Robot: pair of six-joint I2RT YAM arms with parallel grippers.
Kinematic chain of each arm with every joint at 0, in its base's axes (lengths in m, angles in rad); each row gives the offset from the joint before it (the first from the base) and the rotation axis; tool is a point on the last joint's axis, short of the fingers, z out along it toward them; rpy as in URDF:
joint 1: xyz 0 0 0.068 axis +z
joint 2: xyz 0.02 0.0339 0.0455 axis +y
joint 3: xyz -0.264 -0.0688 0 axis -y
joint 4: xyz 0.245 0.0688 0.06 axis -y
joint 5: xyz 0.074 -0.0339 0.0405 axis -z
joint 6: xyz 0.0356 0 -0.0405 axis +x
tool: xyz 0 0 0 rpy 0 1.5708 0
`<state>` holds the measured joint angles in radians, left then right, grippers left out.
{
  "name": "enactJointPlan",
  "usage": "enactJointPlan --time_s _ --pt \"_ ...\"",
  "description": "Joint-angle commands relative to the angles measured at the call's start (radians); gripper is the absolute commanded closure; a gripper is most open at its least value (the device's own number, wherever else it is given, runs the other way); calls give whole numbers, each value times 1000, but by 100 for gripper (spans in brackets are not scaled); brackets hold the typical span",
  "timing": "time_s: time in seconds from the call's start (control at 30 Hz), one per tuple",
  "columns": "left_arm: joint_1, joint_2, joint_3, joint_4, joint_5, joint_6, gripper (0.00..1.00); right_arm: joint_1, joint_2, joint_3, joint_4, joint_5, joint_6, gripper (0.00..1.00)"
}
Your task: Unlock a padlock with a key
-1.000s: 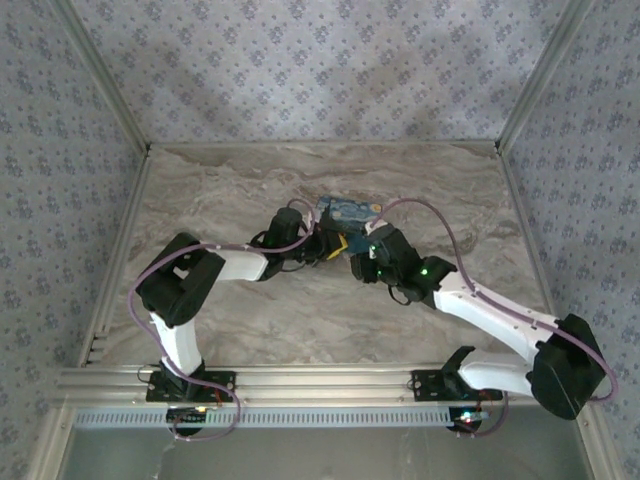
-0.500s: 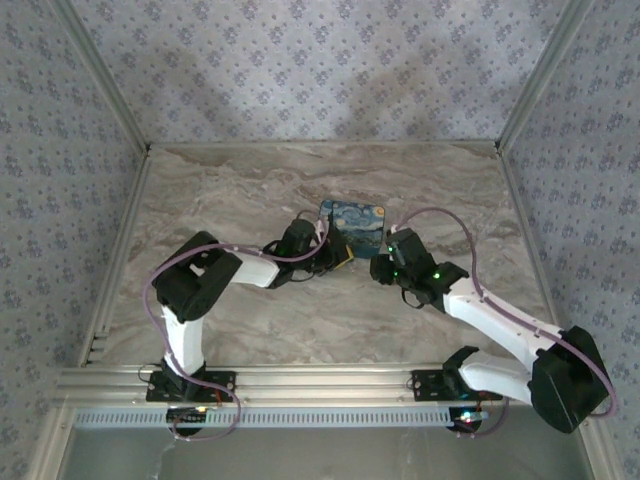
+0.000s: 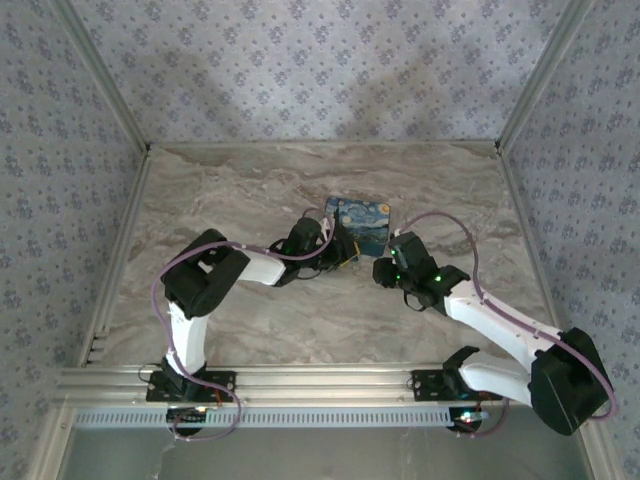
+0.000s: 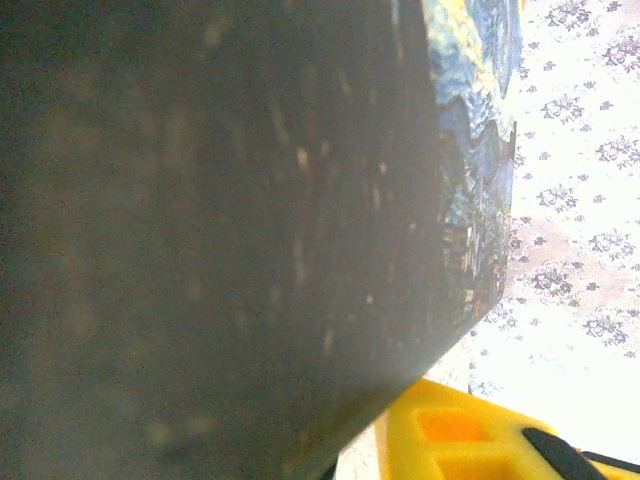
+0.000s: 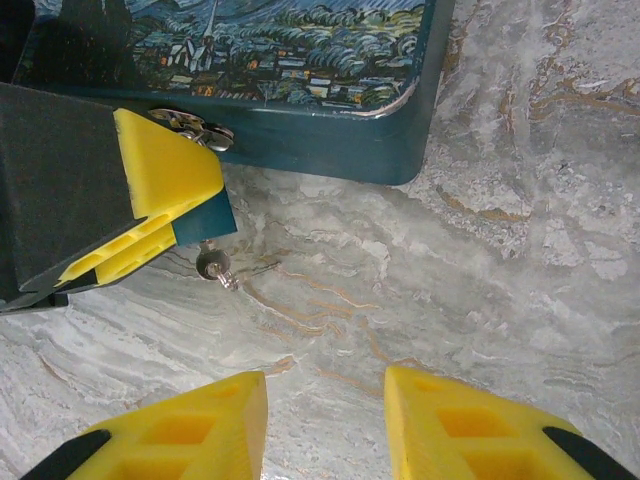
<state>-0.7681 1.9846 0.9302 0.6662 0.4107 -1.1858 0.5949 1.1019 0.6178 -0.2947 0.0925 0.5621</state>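
Observation:
The small blue padlock [image 5: 207, 216] sits between the yellow fingers [image 5: 165, 170] of my left gripper [image 3: 340, 252], right at the front wall of the swirl-painted box [image 5: 300, 60]. Its silvery shackle [image 5: 190, 128] shows against the box edge. The tiny key [image 5: 217, 270] sticks out of the padlock's underside, just above the table. My right gripper [image 5: 325, 410] is open a short way in front of the key, with only bare table between its fingers. In the left wrist view the box [image 4: 470, 150] is pressed close against the camera, with one yellow finger [image 4: 450, 440] below it.
The box [image 3: 365, 225] lies flat on the marble table [image 3: 230, 180], mid-right. My right gripper [image 3: 385, 270] is just in front of it. Patterned walls enclose the table on three sides, with open surface left, right and nearer the arm bases.
The box, tilted up a second ago, now lies flat and slightly further right. My right gripper has drawn back from the left one, toward the near right.

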Motion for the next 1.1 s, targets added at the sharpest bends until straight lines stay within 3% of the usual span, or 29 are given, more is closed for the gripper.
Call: enactJointPlan --time_s 0.0,0.43,0.63,1.07 --pt "-8 -32 -43 -22 25 -4 68 -6 -7 -7 12 -6 16 62" --pt "40 -239 -175 -195 -10 111 63 -28 96 27 60 -14 -6 62" --pt "84 -337 -165 -312 -45 190 60 -88 212 76 116 -14 -12 69" --pt "130 -400 -154 -358 -101 248 53 -157 391 206 144 15 -43 71"
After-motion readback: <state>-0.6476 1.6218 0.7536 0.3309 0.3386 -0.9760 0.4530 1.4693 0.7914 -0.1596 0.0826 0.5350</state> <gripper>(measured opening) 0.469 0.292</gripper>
